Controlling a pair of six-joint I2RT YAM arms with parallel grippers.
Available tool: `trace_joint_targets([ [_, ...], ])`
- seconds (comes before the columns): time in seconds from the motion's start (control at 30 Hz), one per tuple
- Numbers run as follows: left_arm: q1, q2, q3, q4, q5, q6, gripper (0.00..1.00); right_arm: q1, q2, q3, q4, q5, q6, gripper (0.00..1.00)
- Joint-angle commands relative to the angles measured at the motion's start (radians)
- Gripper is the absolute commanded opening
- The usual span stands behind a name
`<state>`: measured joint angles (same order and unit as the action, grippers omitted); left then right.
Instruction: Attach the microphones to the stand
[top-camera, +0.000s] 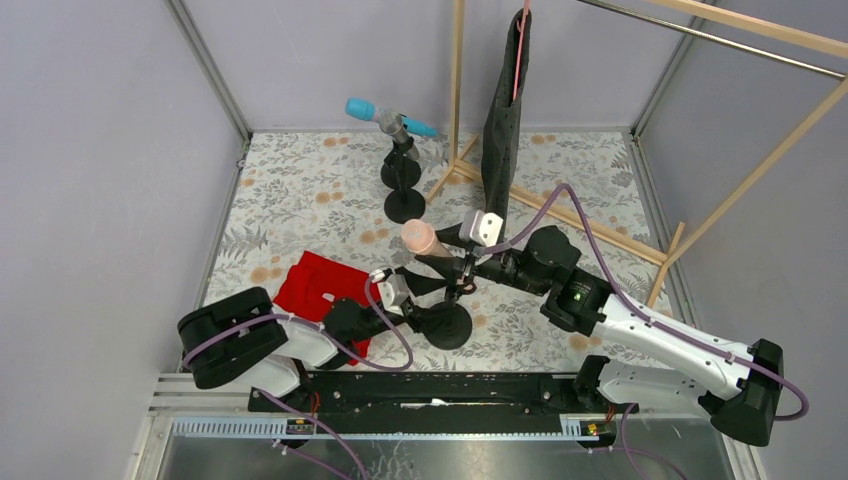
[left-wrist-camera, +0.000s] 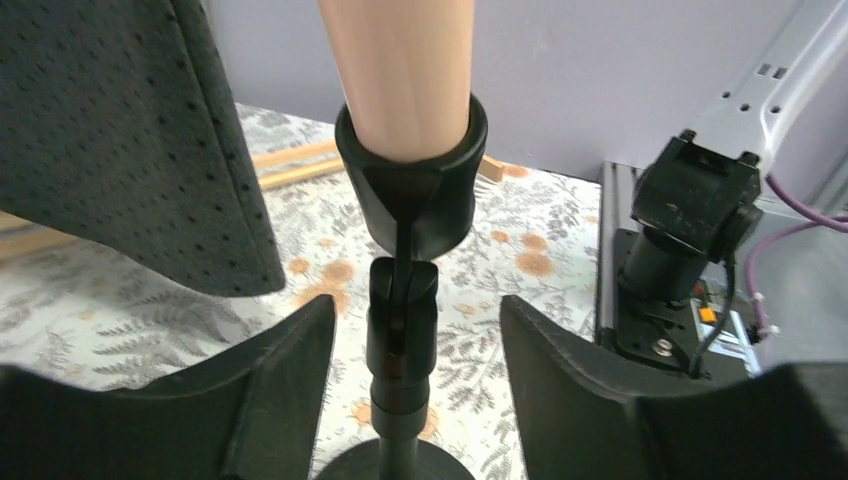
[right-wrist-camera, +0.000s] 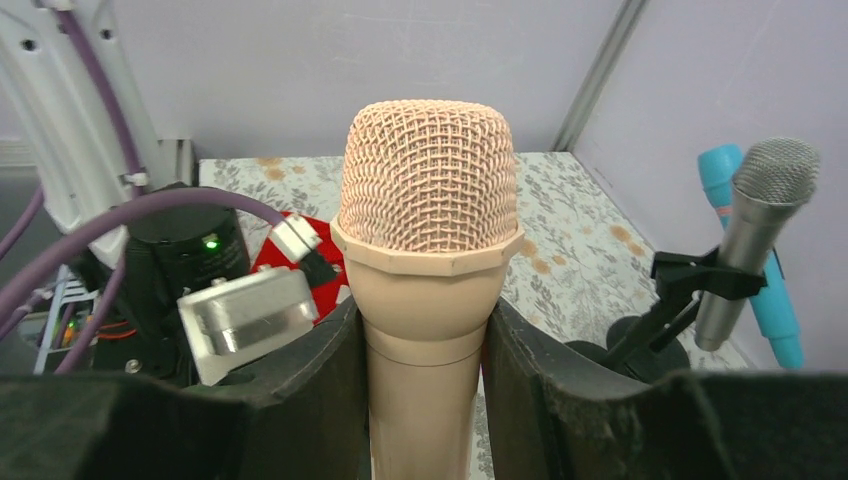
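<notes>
No words, numbers or signs to read anywhere. Maybe tiny print on the small orange tag (left-wrist-camera: 708, 314), too blurry to tell.

Pale lavender walls (top-camera: 100, 150) are enclosing a table (top-camera: 290, 180) that is wearing a grey-and-orange floral covering; a light wooden rack (top-camera: 640, 250) is standing along its back right, a dark dotted garment (top-camera: 503, 130) is hanging beside one pole, a red cloth (top-camera: 312, 280) is lying front left.

Peach-pink mic (right-wrist-camera: 428, 230) ×1; cyan-blue mic (top-camera: 360, 108) ×1; silver-grey mic (right-wrist-camera: 760, 215) ×1; black mic stands (top-camera: 404, 207) ×3; red cloth (top-camera: 315, 280) ×1; dark hanging garment (top-camera: 503, 130) ×1; wooden rack (top-camera: 560, 205) ×1.
</notes>
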<state>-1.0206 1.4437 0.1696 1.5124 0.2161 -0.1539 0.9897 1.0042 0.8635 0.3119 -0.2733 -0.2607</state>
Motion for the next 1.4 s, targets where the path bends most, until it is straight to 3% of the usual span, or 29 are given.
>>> trace_joint_targets([
  [0.0,-0.011,-0.054,-0.010,0.079,-0.074,0.059,0.68,0.003,-0.002,-0.009,-0.011,0.164,0.056,0.00],
  [0.13,-0.034,-0.112,-0.013,-0.011,-0.154,0.176,0.90,0.003,0.013,0.043,-0.090,0.264,0.099,0.00],
  [0.3,-0.092,-0.165,-0.005,-0.123,-0.327,0.315,0.90,0.004,0.055,0.114,-0.184,0.397,0.135,0.00],
  [0.6,-0.147,-0.109,0.039,-0.136,-0.478,0.456,0.80,0.017,0.161,0.264,-0.340,0.508,0.195,0.00],
  [0.73,-0.148,-0.095,0.042,-0.097,-0.490,0.461,0.73,0.025,0.166,0.266,-0.340,0.508,0.200,0.00],
  [1.07,-0.150,-0.062,0.090,-0.044,-0.477,0.477,0.68,0.042,0.174,0.260,-0.340,0.517,0.223,0.00],
  [1.37,-0.150,-0.032,0.096,-0.035,-0.464,0.484,0.48,0.047,0.171,0.259,-0.338,0.515,0.230,0.00],
])
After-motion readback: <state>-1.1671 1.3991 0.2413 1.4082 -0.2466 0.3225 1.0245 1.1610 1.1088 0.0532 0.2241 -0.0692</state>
